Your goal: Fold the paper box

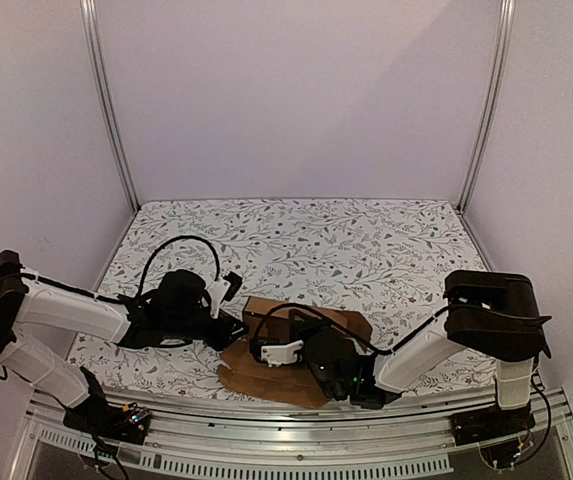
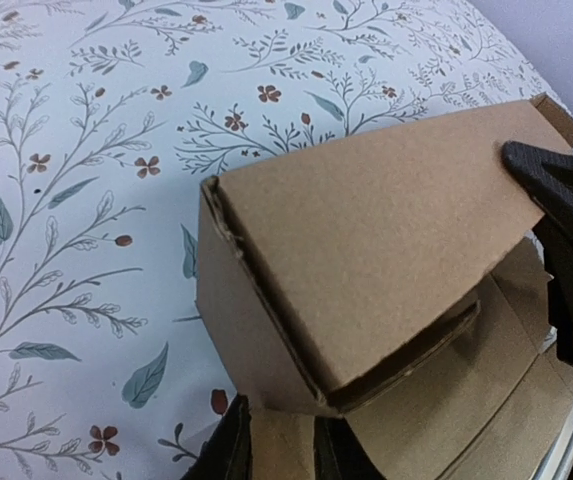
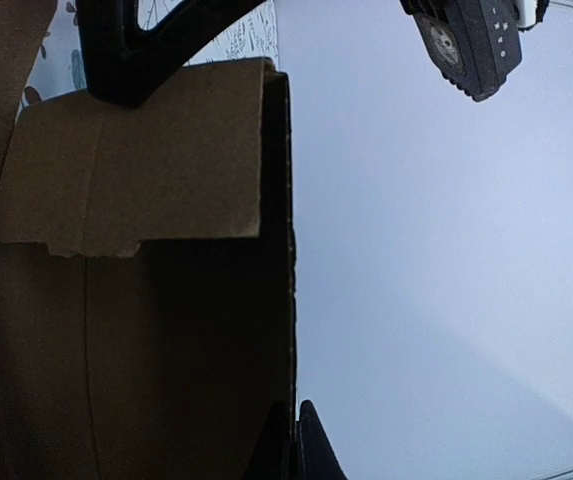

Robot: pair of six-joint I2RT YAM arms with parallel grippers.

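Jaws, right gripper (image 3: 292, 450): pressed close on a raised edge of the paper box (image 2: 366, 240), pinching that cardboard wall as far as I can read it.
Jaws, left gripper (image 2: 282, 455): two dark fingertips (image 2: 228, 452) slightly apart with cardboard between them. I cannot tell whether they clamp it or only straddle it.

Item: paper box, plain brown, half-formed. One panel leans over a side wall, with flat flaps spread beneath. It sits near the front edge of the floral tablecloth (image 1: 366, 240), between the two wrists.

Step in hand (my judgement): bringing the leaning panel down and seating its flap.

Handling note: I would hold the right pinch at the panel's end and hinge along the crease rather than drag. The left should anchor the base so it does not skate on the cloth. Go slowly, since cardboard springs back.

Not legible: any tuck slot, the box's far side, and the flaps under the right arm in the overhead view. I also cannot identify a black shape across the top of the right wrist view.
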